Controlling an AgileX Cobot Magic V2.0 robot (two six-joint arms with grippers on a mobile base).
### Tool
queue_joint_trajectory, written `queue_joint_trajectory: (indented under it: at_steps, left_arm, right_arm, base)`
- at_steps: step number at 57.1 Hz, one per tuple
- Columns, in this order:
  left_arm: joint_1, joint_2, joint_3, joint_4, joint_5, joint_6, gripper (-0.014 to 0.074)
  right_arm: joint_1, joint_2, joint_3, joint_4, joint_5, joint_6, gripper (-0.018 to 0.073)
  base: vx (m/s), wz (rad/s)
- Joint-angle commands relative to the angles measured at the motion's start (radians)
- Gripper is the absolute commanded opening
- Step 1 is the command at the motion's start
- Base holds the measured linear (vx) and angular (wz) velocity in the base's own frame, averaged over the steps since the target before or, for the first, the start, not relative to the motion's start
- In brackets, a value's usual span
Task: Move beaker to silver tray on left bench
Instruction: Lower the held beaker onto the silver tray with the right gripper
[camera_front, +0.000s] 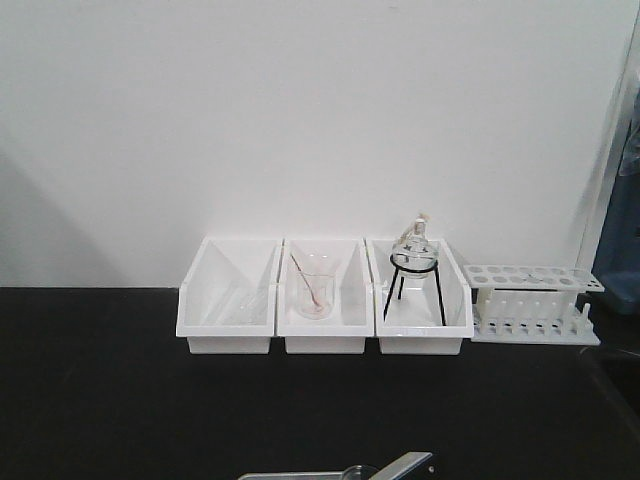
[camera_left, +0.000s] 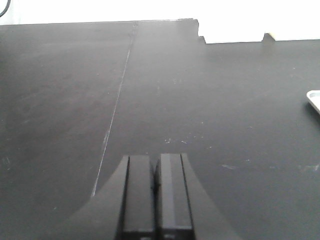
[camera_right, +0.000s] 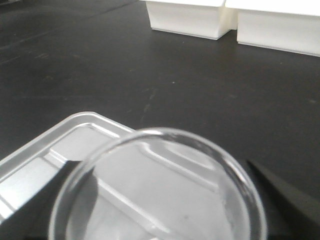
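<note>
The beaker (camera_right: 165, 195) is clear glass with a rolled rim and fills the lower part of the right wrist view. My right gripper (camera_right: 157, 167) is shut on it, with a dark finger on each side of the glass. The beaker is over the silver tray (camera_right: 45, 150), which lies on the black worktop (camera_right: 150, 75); I cannot tell whether it touches the tray. The tray's rim (camera_front: 290, 476) and part of the right gripper (camera_front: 405, 463) show at the bottom edge of the front view. My left gripper (camera_left: 156, 161) is shut and empty, low over the bare worktop (camera_left: 200, 100); a tray corner (camera_left: 314, 97) shows at its right.
Three white bins (camera_front: 228, 300) stand in a row against the white wall. The middle one holds a narrower beaker with a rod (camera_front: 313, 295), the right one a flask on a black tripod (camera_front: 415, 255). A white test-tube rack (camera_front: 535, 300) stands at the far right.
</note>
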Motion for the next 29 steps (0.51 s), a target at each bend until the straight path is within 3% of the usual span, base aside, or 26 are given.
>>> queue_joint_trajectory:
  at_steps: [1, 29]
  left_arm:
    - [-0.006, -0.016, 0.028, -0.002, -0.078, -0.004, 0.0001]
    - [-0.006, -0.016, 0.028, -0.002, -0.078, -0.004, 0.0001]
  right_arm:
    - [-0.003, -0.047, -0.019, 0.025, -0.084, -0.015, 0.0672]
    - [-0.003, -0.161, -0.019, 0.007, -0.143, -0.018, 0.0664]
  base:
    - [0.0, 0.0]
    - [0.0, 0.0]
